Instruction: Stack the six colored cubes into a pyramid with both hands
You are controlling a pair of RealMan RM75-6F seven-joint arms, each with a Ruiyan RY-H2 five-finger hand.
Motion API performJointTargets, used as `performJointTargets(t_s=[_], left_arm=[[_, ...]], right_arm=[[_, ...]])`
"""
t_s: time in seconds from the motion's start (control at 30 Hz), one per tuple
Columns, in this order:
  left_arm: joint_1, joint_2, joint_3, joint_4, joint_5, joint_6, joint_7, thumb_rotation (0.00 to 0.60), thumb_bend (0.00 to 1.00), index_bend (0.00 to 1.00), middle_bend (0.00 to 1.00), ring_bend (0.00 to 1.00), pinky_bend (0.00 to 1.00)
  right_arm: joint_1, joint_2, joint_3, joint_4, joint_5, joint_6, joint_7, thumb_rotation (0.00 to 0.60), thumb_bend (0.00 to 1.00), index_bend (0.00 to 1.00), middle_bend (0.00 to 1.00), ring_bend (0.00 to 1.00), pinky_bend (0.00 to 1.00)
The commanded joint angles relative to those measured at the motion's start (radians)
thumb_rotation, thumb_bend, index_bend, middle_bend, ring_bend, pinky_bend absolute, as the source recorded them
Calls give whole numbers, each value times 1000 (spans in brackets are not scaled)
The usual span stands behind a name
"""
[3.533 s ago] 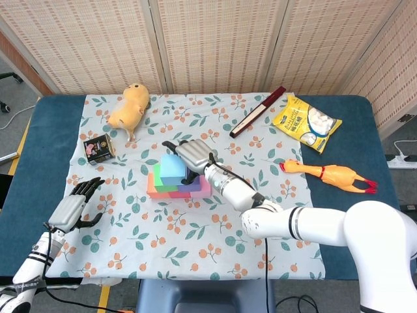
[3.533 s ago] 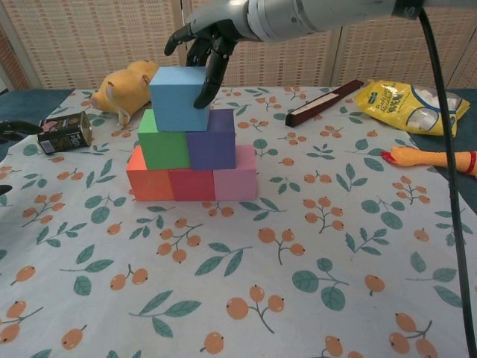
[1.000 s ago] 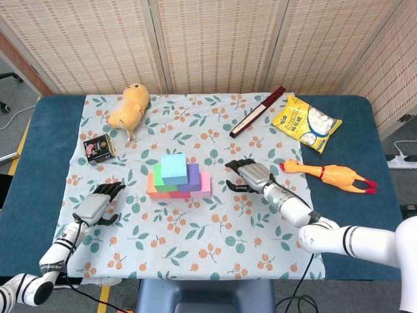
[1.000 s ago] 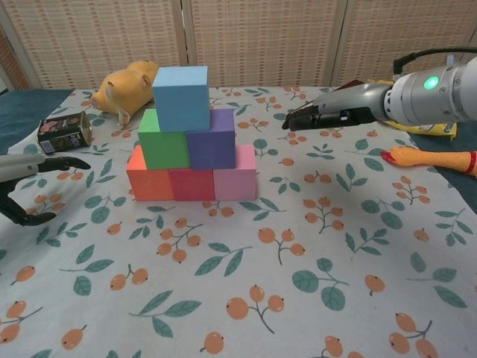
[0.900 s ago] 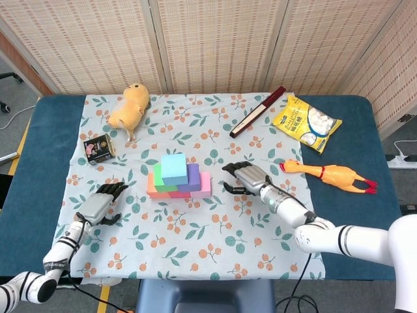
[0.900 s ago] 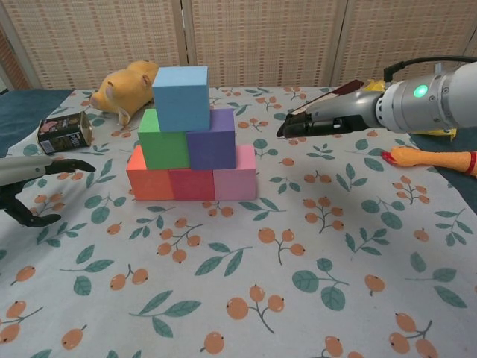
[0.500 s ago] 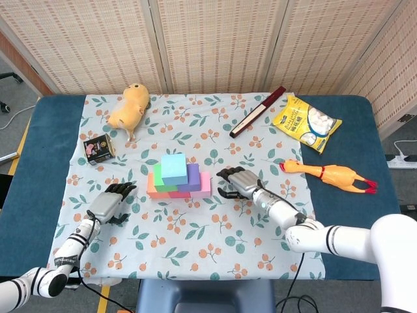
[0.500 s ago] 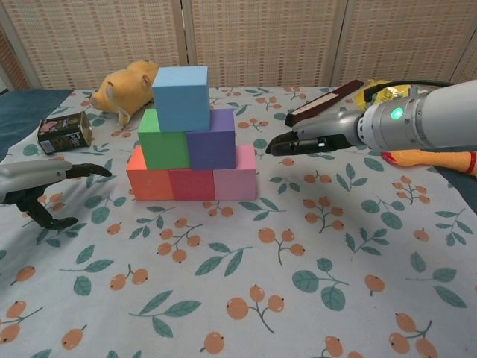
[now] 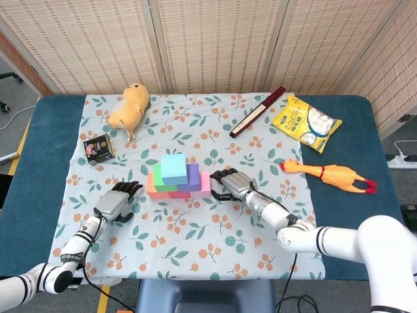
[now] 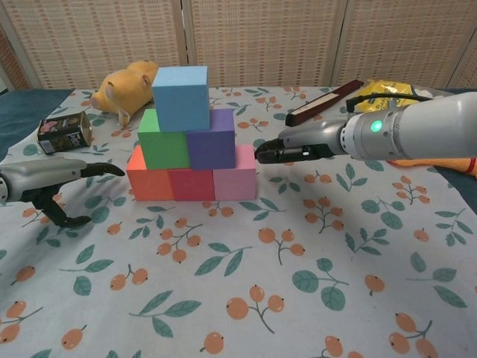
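Pyramid of six cubes (image 9: 178, 177), complete, stood near the middle of the flowered cloth (image 9: 215, 241) on the counter (image 9: 339, 195). Bottom row, left to right: red cube (image 10: 149, 177), crimson cube (image 10: 191, 184), pink cube (image 10: 235, 173). Middle row: green cube (image 10: 163, 142) and purple cube (image 10: 212, 139). Top: blue cube (image 10: 180, 98).

Left hand (image 9: 115, 204) sat low, left of the pyramid, fingers (image 10: 100, 169) apart and curved, holding nothing; one fingertip was just beside the red cube, and contact could not be told.

Right hand (image 9: 229, 184) sat right of the pyramid, fingers apart and stretched toward the pink cube, holding nothing, fingertips close by its side.

Other items, placed from the pyramid:
- Plush toy (image 9: 128, 106), behind and to the left.
- Small can (image 9: 99, 148), on its side, to the left.
- Dark red stick-shaped item (image 9: 258, 111), behind and to the right.
- Yellow snack bag (image 9: 306, 122), further right.
- Rubber chicken (image 9: 329, 173), well to the right.
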Motion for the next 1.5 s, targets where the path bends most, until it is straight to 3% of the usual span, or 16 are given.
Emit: performJointTargets(t_s=[0.03,1.5], left_arm=[[-4,-4,1,2,0,-3,2,600,413,15,0,0,0],[-53,-23,3,-15,-31,-17,53,600,413,10,0,0,0]], right_arm=[[-1,-6,2,7,-1,1,0,2,454,54,19,0,0],[-6,-17,13,9,12,3,-10,2,454,26,20,0,0]])
